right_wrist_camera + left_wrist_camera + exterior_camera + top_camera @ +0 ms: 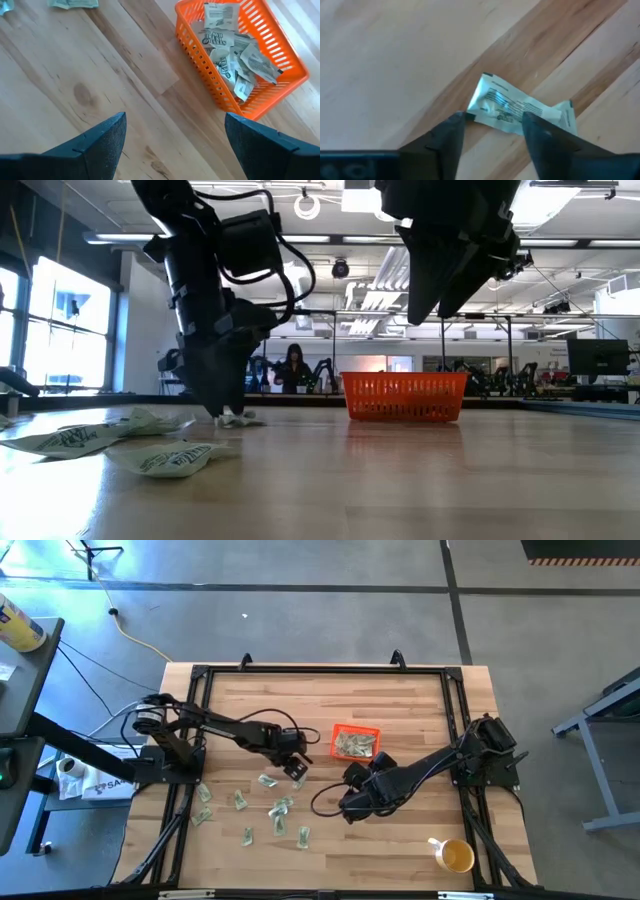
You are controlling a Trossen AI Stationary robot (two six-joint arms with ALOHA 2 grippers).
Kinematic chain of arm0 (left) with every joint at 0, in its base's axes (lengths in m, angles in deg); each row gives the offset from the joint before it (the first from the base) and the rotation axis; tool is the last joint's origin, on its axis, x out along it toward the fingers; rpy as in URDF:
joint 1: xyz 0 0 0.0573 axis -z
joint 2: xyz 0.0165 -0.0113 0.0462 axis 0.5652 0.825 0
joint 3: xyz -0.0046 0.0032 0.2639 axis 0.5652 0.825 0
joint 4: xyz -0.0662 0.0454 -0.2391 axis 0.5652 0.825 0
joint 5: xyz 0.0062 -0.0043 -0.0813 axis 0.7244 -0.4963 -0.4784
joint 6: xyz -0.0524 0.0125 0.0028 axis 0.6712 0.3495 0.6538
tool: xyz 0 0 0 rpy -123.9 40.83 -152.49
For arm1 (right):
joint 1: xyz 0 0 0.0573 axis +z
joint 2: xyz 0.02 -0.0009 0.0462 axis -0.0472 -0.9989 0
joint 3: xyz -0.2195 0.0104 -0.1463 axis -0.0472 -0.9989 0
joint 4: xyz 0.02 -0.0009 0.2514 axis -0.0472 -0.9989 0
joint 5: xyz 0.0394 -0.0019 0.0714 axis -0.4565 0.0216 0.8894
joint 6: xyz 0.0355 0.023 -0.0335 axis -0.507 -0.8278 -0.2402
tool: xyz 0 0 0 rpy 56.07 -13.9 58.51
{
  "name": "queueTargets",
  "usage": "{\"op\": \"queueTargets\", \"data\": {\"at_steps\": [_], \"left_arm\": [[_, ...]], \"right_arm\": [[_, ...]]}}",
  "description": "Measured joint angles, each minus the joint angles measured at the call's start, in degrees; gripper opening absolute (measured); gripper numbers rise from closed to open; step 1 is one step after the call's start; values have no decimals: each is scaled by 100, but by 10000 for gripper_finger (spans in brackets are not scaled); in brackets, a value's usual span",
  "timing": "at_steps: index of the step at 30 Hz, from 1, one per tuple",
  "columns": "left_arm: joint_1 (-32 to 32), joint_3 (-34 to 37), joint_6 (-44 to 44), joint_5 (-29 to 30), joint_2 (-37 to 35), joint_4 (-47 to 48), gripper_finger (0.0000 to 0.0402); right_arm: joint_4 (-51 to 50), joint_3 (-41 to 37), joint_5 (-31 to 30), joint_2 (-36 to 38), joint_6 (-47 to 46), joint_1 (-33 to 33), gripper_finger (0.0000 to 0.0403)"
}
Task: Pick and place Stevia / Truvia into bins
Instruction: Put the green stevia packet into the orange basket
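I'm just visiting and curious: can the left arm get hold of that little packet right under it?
Probably yes. The left gripper is down at the table with its fingers apart on either side of the packet, and nothing lies between them. The right gripper hangs well aside.

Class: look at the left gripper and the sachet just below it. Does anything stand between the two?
Nothing visible does. The left gripper hangs low over the table with its fingers apart, and the sachet lies on bare wood between them. The right gripper waits apart.
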Motion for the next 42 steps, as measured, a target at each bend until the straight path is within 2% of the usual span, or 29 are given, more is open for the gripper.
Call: {"op": "queueTargets", "data": {"at_steps": [8, 12, 16, 22, 27, 30, 34, 42], "left_arm": [[-3, 5, -790, 583, 142, -989, 92], [-13, 14, -1213, 656, 185, -1559, 24], [-44, -110, -1257, 653, 180, -1507, 24], [-176, -736, -1692, 494, -35, -648, 22], [-348, -1589, -2306, 464, -199, -218, 22], [-533, -2101, -2740, 393, -199, -296, 22], [-844, -2704, -3189, -130, 250, -433, 22], [-1016, -3524, -3208, -1197, 1655, -320, 22]], "right_arm": [[-74, 0, 135, 0, 9, 0, 327], [-150, 0, 122, 0, -56, 86, 327], [-368, 0, -57, 15, -472, 332, 327], [-1056, 0, -102, 22, -1537, 727, 327], [-1463, 0, 273, 22, -1905, 1008, 327], [-1594, 0, 464, 22, -2063, 1148, 327], [-1640, 0, 745, 22, -2111, 1249, 327], [-1752, 2, 1034, 13, -2111, 1199, 327]]}}
